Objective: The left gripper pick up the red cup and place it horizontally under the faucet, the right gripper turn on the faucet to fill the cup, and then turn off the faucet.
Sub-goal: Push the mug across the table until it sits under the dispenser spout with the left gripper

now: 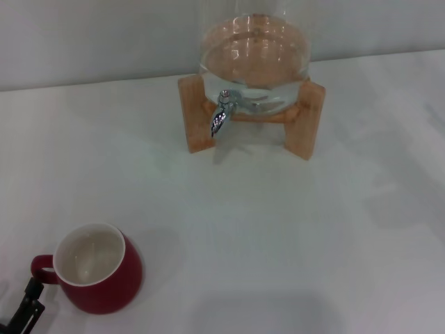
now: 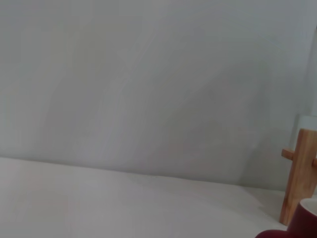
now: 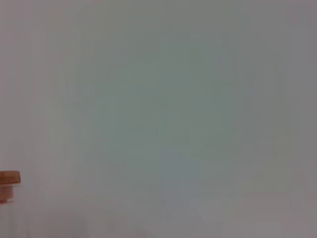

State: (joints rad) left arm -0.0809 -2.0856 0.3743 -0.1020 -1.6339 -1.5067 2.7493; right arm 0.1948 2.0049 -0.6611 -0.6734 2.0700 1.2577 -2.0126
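The red cup (image 1: 99, 269) stands upright on the white table at the near left, white inside, with its small loop handle toward the left. A sliver of it shows in the left wrist view (image 2: 297, 225). My left gripper (image 1: 24, 309) shows only as black finger parts at the bottom left corner, just beside the cup's handle. The chrome faucet (image 1: 222, 113) points down from the front of the clear glass jar (image 1: 254, 49) at the back centre. My right gripper is out of view.
The jar rests on a wooden stand (image 1: 304, 120) with two front legs; one leg shows in the left wrist view (image 2: 300, 173). A grey wall runs behind the table. A small piece of wood (image 3: 10, 177) shows in the right wrist view.
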